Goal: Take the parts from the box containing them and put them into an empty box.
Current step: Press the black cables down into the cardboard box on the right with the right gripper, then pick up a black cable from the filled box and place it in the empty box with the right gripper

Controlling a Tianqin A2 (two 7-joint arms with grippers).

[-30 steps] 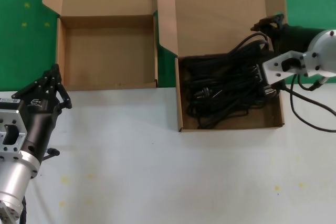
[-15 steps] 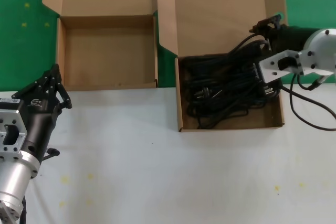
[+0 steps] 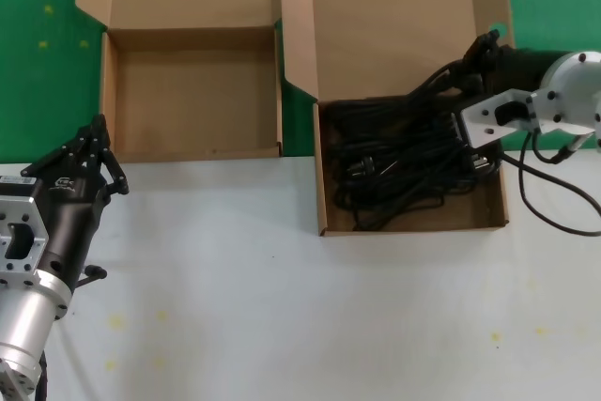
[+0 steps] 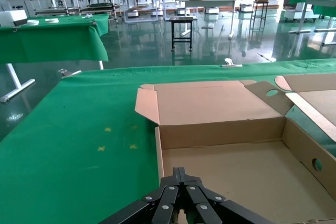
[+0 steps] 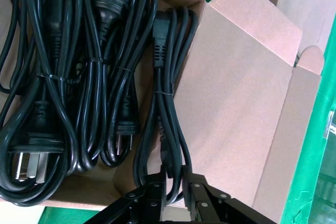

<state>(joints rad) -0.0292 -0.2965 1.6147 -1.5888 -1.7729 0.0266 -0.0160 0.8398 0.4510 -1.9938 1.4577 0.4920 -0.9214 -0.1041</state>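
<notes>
No readable text, label, brand or number anywhere: none on either box [image 3: 192, 91], the cords [image 5: 63, 77] or the table. Only a small white mark on the left gripper [image 3: 92, 152] body (too small to make out).

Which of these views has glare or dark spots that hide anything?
Head view: even light, but the power cords merge into one dark mass in their box. Left wrist view: the floor behind shines with reflections; the empty box reads clearly. Right wrist view: cords sharp, right gripper dark at the edge.
</notes>
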